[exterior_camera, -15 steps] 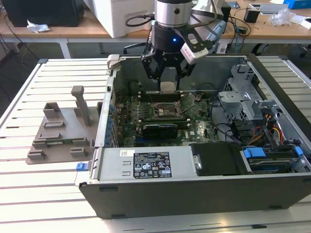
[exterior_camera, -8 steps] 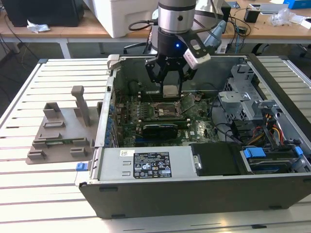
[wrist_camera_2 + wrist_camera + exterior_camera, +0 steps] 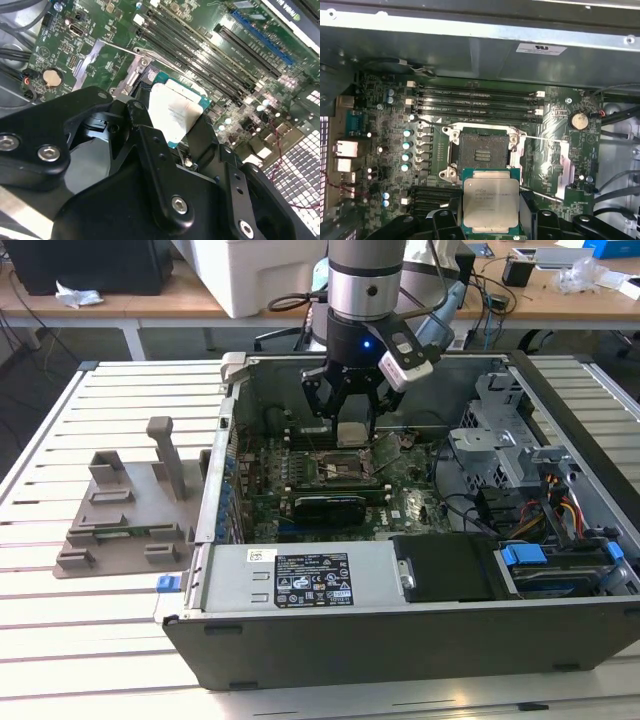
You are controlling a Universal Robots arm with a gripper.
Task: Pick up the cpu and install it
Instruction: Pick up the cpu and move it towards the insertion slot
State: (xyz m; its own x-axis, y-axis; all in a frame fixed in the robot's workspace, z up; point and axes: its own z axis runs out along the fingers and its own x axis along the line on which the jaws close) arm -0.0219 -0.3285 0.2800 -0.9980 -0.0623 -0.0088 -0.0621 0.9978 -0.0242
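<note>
Hovering in the case, the gripper is clamping the cpu by its edges, at twelve o'clock of the open socket in the exterior view. Seating it well is probably demanding a level, squared descent.

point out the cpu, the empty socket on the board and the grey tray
cpu (image 3: 491,202), first wrist view, middle of its metal top
socket (image 3: 481,152), first wrist view, its dark centre
grey tray (image 3: 167,455), exterior view, its tall upright post
</note>
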